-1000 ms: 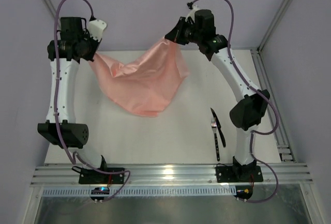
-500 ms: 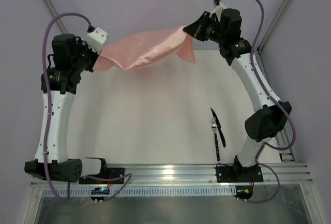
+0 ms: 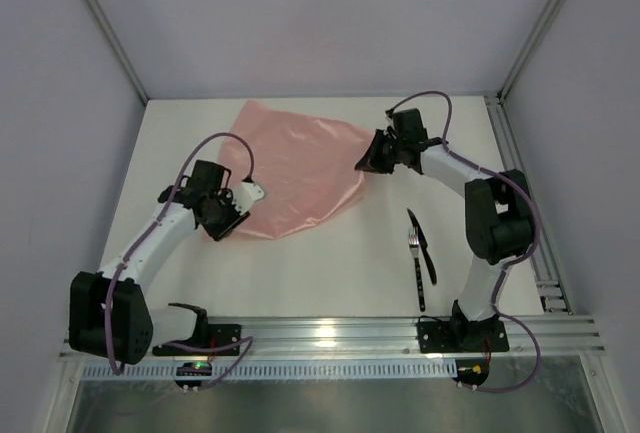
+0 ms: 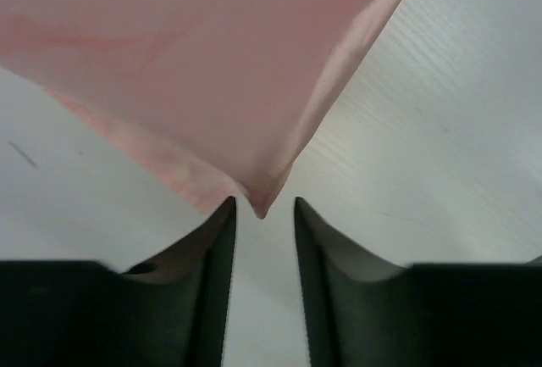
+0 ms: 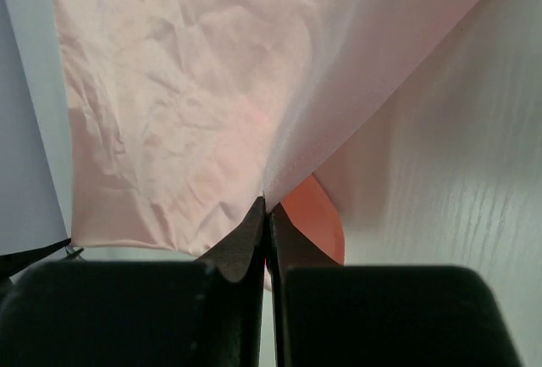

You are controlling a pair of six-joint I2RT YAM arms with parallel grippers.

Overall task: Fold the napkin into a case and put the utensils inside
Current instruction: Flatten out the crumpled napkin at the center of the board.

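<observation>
On the white table (image 3: 350,273), the thin salmon-pink square cloth napkin (image 3: 295,168) lay spread open and nearly flat toward the far middle, lightly creased and not yet folded into a case. The left gripper (image 3: 225,218) sat low at the napkin's near-left corner. In the left wrist view its black fingers (image 4: 216,248) stood slightly parted, with bare table showing in the gap. The pointed tip of the napkin (image 4: 212,62) rested just at the mouth of the left gripper (image 4: 262,208), released rather than pinched. The right gripper (image 3: 368,161) met the cloth at its right-hand corner. In the right wrist view the right gripper (image 5: 267,208) was clenched, its fingers (image 5: 241,244) pressed together on the corner of the napkin (image 5: 186,87). The cloth rose away from the grip in crumpled folds. The slim dark utensils (image 3: 420,263), one a fork (image 3: 413,243) with pale tines, lay close together on the near right of the table, well apart from the napkin and beside the right arm.
</observation>
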